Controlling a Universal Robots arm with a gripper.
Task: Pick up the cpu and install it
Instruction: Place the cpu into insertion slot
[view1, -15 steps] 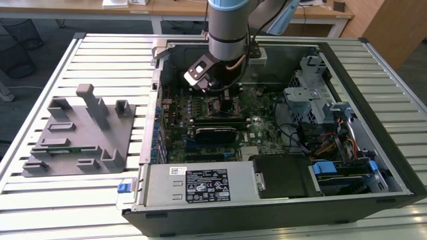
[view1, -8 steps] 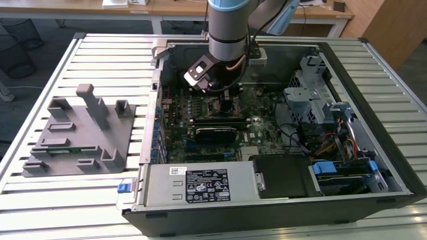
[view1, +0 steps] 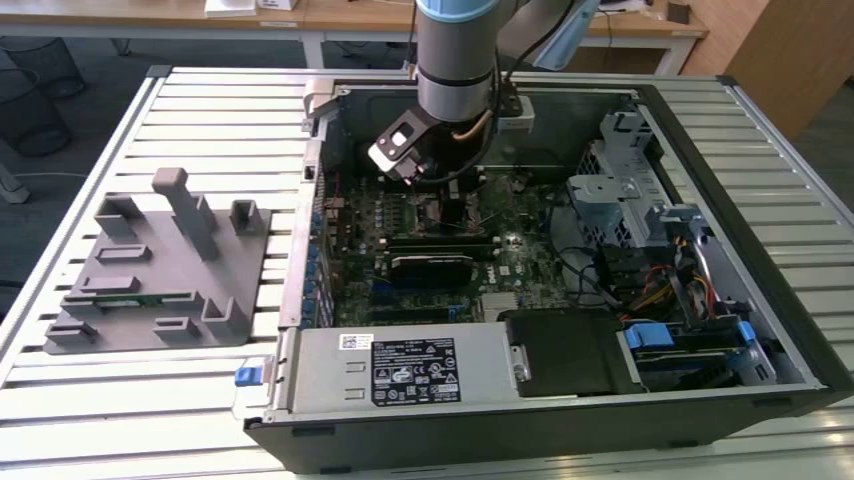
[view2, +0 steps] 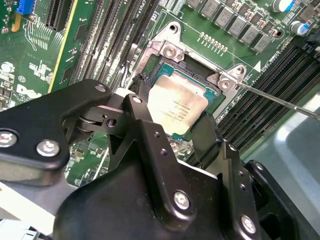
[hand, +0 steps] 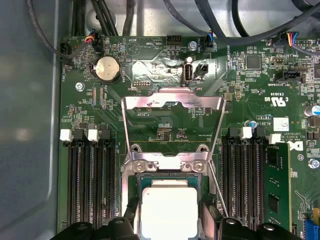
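The cpu (view2: 178, 106), a flat silvery square chip, lies level in or just over the dark socket (view2: 170, 50) on the motherboard; I cannot tell whether it is seated. My gripper (view2: 172, 119) is part open around the cpu, one black finger (view2: 139, 107) standing off each of two opposite edges. In the first wrist view the cpu (hand: 167, 207) sits between the fingertips (hand: 208, 218), below the socket's raised metal load plate (hand: 172, 106). In the exterior view my gripper (view1: 447, 200) reaches down into the open computer case (view1: 747, 250) over the board's middle.
The thin socket lever (view2: 280, 103) sticks out beside the socket. Memory slots flank it, with a green memory stick (hand: 275, 185) in one. Cables and a drive cage (view1: 627, 170) are on the exterior view's right. A grey fixture tray (view1: 147, 265) stands outside the case on its left.
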